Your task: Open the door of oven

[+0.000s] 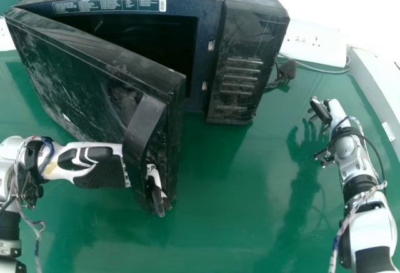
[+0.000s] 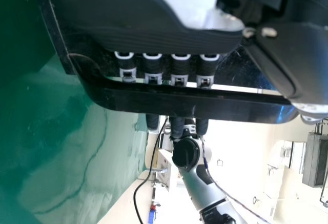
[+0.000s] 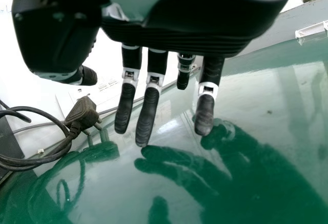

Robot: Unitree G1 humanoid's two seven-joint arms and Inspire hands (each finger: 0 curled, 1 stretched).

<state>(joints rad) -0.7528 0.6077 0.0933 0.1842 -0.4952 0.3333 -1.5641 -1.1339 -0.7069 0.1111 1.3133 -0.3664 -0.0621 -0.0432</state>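
Head view: the oven (image 1: 245, 60) is at the far side of the table (image 1: 250, 223), and its door (image 1: 81, 79) is open only in part, I think. The hinge side is at far left, the free edge comes to the near side, & the dark inside (image 1: 134, 40) can be seen behind. The L hand (image 1: 97, 165) comes from the left side and is put through the handle (image 1: 142, 126), w/ its fingers bent round the inner side of it. The R hand (image 1: 338, 112) is at right, above the table, well apart from door & oven; near the oven's right side there is a plug (image 1: 287, 70).

L wrist view: the fingers of the L hand lie side by side w/ small gaps, they pass behind the handle, and some tips come out past it. So it is a hook hold, hand on the handle, prob. good enough for a pull. If the thumb presses too, I cannot tell.

R wrist view: the fingers of the R hand are almost straight and a bit apart, holding nothing, over the shiny table; the plug w/ its cable (image 3: 36, 163) is near.

Progress: door unlatched & swung out, so the main part is prob. done. What is left: pull it wider to the left, if full opening is wanted, then take the fingers out of the handle w/o pushing the door back.
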